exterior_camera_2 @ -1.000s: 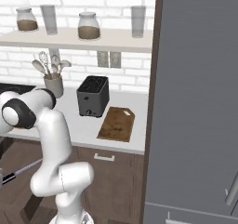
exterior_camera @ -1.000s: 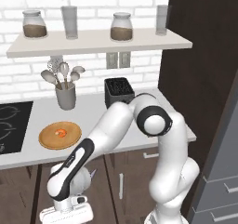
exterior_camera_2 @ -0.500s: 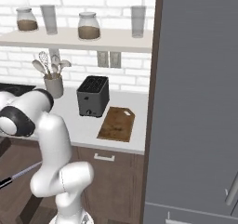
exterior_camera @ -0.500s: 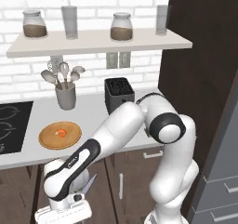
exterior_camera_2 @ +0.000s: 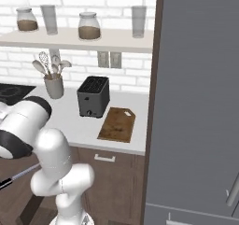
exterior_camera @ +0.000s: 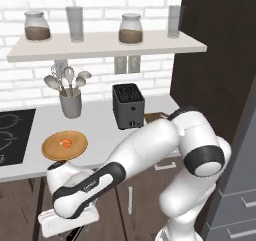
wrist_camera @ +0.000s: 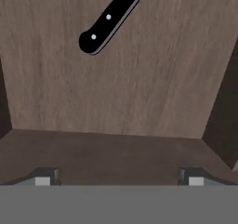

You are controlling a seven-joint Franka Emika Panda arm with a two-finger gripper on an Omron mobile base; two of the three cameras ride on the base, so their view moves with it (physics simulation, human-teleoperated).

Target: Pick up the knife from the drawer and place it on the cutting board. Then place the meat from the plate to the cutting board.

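The gripper (wrist_camera: 119, 177) is standing fully open and empty over the drawer (wrist_camera: 139, 93). The knife (wrist_camera: 109, 18) is lying on the drawer floor well ahead of the fingertips, handle end nearest, its long axis running diagonally away.

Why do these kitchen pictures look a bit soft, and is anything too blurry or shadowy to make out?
Left base view: evenly lit, slightly soft, the meat a small smudge on the plate. Right base view: the cutting board reads clearly, no glare. Hand view: the knife handle is sharp against the drawer floor, with dark shadowed side walls.
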